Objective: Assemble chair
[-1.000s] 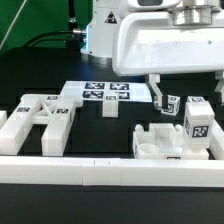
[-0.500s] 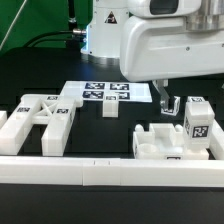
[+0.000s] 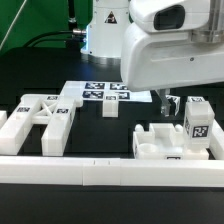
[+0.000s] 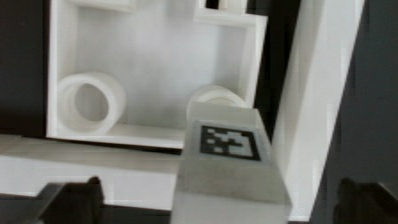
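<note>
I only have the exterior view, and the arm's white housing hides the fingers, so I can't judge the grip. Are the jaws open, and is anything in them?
Observer: In the wrist view the gripper is open. Its dark fingertips stand wide apart and hold nothing.
Operator: What is it aimed at?
Observer: An upright tagged post sits in line between the fingers, apart from both.
Operator: Anything beyond that post?
Observer: A white chair part with a ring-shaped socket in it.
</note>
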Controlling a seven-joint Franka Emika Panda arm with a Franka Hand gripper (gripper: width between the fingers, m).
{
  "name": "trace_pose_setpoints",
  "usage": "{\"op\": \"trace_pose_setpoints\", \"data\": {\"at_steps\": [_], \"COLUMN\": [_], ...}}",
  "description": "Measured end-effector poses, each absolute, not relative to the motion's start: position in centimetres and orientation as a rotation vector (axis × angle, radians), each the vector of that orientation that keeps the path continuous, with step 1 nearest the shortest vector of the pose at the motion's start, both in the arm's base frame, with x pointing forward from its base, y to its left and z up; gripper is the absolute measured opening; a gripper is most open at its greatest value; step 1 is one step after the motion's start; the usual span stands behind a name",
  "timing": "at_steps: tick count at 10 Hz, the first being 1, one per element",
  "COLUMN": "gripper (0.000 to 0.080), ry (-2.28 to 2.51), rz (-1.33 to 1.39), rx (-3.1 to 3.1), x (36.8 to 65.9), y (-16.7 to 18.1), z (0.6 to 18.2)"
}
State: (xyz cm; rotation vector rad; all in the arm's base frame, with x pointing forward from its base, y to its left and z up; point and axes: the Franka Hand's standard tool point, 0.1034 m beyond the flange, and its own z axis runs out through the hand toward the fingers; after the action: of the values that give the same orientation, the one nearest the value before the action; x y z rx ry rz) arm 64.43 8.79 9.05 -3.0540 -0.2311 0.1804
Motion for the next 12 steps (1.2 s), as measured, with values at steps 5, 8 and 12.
{"op": "trace_pose_setpoints", "data": {"at_steps": [5,8,12], "gripper": [0.0403,0.0288,0.0288], "ry": [-0.253,-0.198,0.371], "rz": [0.182,0.184,0.102], "rx": [-3.052,-3.057,-3.061], "x": [64.30,64.30,63.79], "y": [8.80,8.80,9.20], "z": [8.76,8.75,8.73]}}
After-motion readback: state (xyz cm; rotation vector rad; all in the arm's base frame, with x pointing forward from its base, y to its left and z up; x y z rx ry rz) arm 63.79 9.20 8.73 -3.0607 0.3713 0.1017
